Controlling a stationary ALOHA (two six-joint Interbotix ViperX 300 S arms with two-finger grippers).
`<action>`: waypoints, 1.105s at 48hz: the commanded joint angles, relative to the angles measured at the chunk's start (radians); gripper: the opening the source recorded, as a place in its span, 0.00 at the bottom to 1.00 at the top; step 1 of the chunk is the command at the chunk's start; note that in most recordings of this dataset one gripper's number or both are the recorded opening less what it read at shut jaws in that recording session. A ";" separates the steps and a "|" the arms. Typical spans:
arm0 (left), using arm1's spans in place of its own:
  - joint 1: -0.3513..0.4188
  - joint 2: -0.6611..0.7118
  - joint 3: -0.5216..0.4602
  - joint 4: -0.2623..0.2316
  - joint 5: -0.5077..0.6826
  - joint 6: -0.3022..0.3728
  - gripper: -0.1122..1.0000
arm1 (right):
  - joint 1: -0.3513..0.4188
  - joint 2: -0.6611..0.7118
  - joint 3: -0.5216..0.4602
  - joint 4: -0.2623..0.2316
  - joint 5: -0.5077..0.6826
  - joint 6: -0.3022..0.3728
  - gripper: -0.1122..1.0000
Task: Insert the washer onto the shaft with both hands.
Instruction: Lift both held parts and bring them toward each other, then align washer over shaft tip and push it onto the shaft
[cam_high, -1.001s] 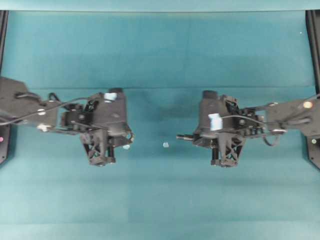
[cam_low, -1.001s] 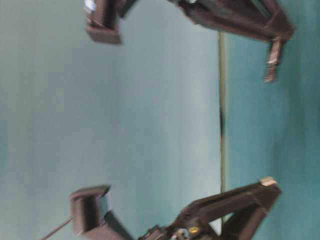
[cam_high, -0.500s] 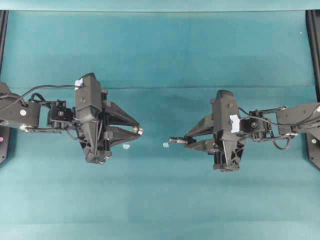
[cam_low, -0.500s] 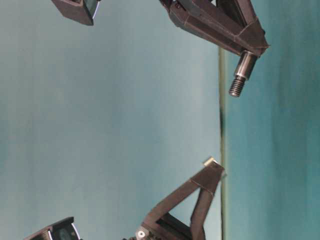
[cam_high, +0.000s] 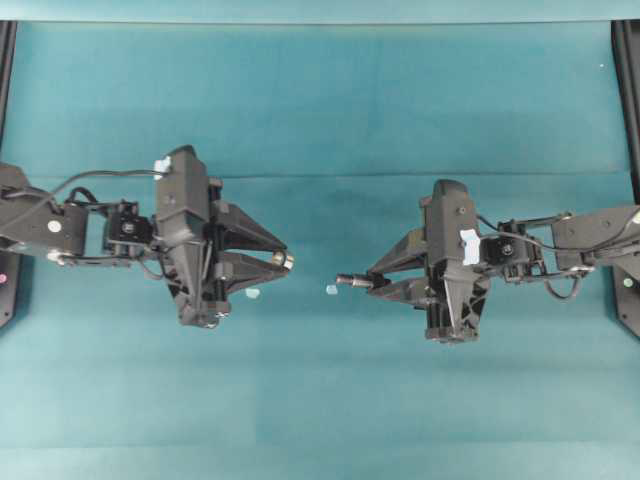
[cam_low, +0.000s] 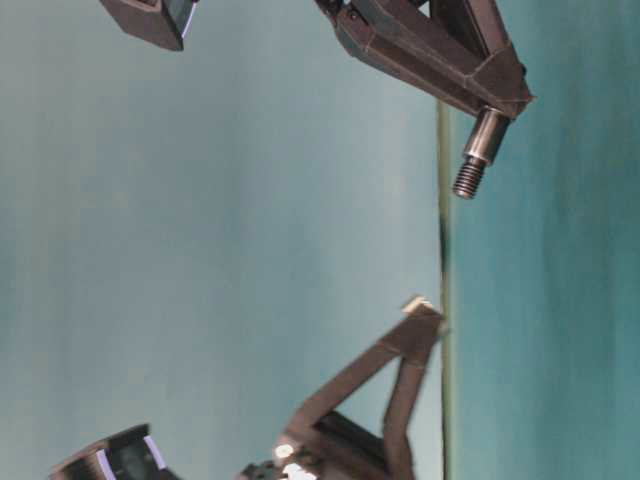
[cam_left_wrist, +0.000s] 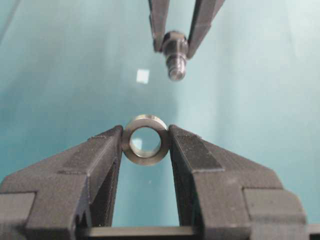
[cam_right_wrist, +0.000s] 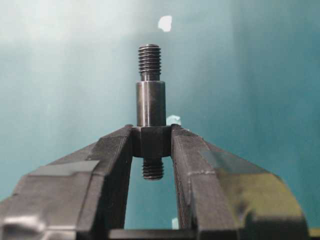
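Misalignment risk as ring and pin face each other above the teal cloth (cam_high: 320, 120).
Left black two-finger gripper (cam_left_wrist: 146, 142) pinches the small silvery metal washer (cam_left_wrist: 145, 139) by its rim; right black gripper (cam_right_wrist: 152, 142) clamps the dark stepped shaft (cam_right_wrist: 150, 100), threaded tip foremost. An off-axis approach could jam thread against rim and knock either part loose.

Silvery-grey washer (cam_left_wrist: 145, 139); dark grey shaft (cam_right_wrist: 150, 110) with ridged threaded end; black left pincer (cam_left_wrist: 145, 150) and right pincer (cam_right_wrist: 152, 142); teal surface (cam_high: 320, 100); pale whitish square bit (cam_left_wrist: 143, 76).
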 joint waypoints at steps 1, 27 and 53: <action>0.000 0.011 -0.025 0.002 -0.017 -0.002 0.41 | -0.002 0.014 -0.006 0.000 -0.038 -0.009 0.10; -0.021 0.106 -0.095 0.002 -0.060 -0.002 0.41 | -0.008 0.075 0.015 0.000 -0.143 -0.009 0.10; -0.032 0.140 -0.135 0.000 -0.064 -0.002 0.41 | -0.015 0.078 0.006 0.002 -0.169 -0.008 0.10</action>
